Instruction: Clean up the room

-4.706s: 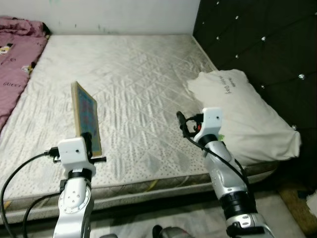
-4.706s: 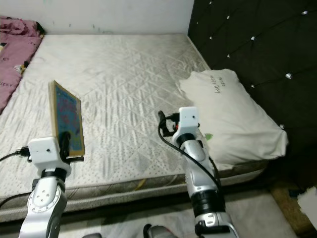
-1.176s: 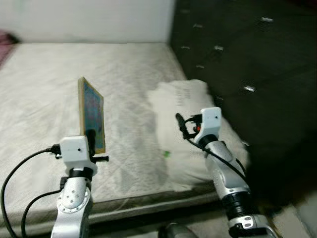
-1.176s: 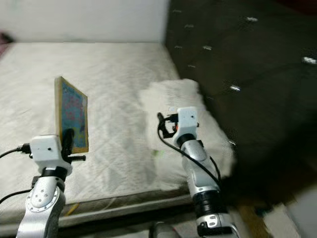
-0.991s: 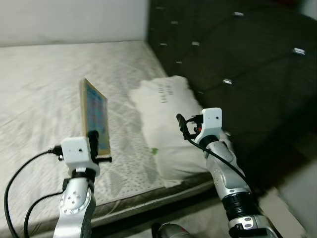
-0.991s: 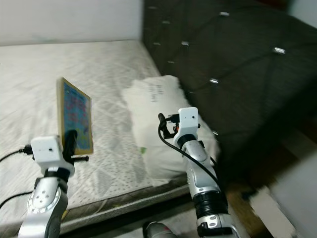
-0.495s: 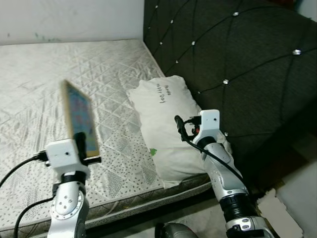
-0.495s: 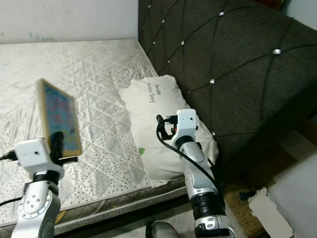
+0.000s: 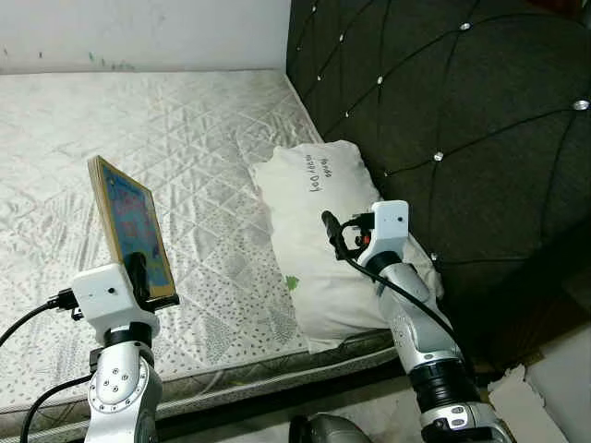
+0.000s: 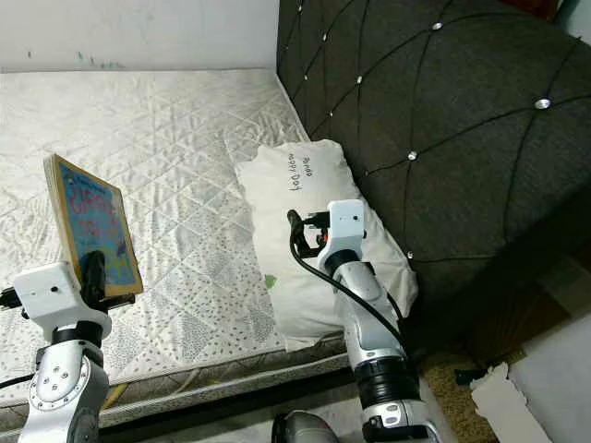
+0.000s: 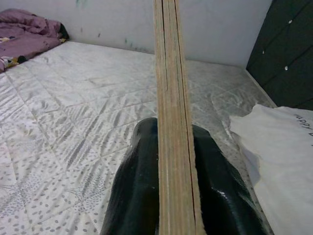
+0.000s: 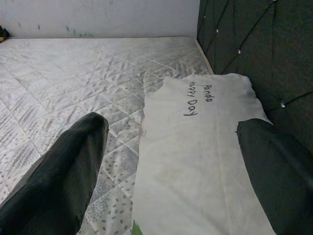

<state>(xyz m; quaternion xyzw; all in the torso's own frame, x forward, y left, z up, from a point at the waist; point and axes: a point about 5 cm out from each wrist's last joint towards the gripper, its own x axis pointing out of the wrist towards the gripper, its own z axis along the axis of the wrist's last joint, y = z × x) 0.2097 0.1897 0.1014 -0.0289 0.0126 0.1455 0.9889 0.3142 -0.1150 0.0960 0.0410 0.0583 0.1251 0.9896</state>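
My left gripper (image 9: 138, 269) is shut on a thin wooden-edged picture board (image 9: 131, 225) with a blue printed face, held upright above the near edge of the bare quilted mattress (image 9: 185, 138). The left wrist view looks along the board's edge (image 11: 168, 122), clamped between the two black fingers (image 11: 139, 196). My right gripper (image 9: 331, 233) is open, raised over a white pillow (image 9: 319, 231) with handwriting on it. In the right wrist view the pillow (image 12: 195, 147) lies between its spread fingers (image 12: 63, 171).
A dark tufted headboard (image 9: 443, 120) stands along the right of the bed. A pink blanket (image 11: 24, 44) lies bunched at the far end of the mattress. White paper or cardboard scraps (image 10: 503, 392) lie on the floor at the lower right.
The camera has turned right: the headboard now takes up the right side and the pink blanket has left the eye views. The board stays in my left gripper, tilted a little more. Right arm barely moved.
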